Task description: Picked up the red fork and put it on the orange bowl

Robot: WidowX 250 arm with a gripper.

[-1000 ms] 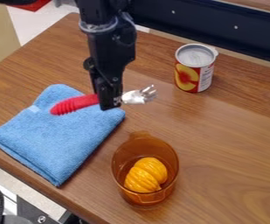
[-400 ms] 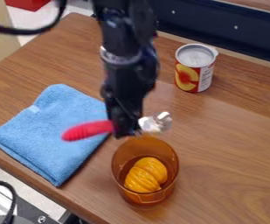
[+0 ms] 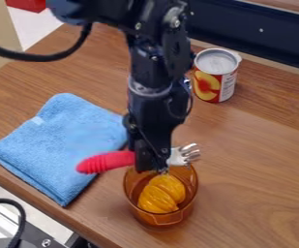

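Observation:
The black gripper [image 3: 152,169] hangs over the back part of the orange bowl [image 3: 133,206], shut on the red fork [image 3: 108,162] near its middle. The fork lies crosswise: its ribbed red handle sticks out to the left above the blue cloth's right edge, and its silver tines point right. The bowl is a see-through orange cup with a ridged yellow-orange item [image 3: 161,194] inside. The gripper hides the fork's middle and part of the bowl's back rim.
A folded blue cloth [image 3: 54,145] lies at the left of the wooden table [image 3: 255,169]. A red and yellow can [image 3: 216,76] stands at the back right, near the dark blue panel. A black cable loops across the upper left.
The gripper has moved toward the camera and to the right, carrying the fork from above the cloth's right side to the bowl's back rim. Cloth, can and bowl have stayed put.

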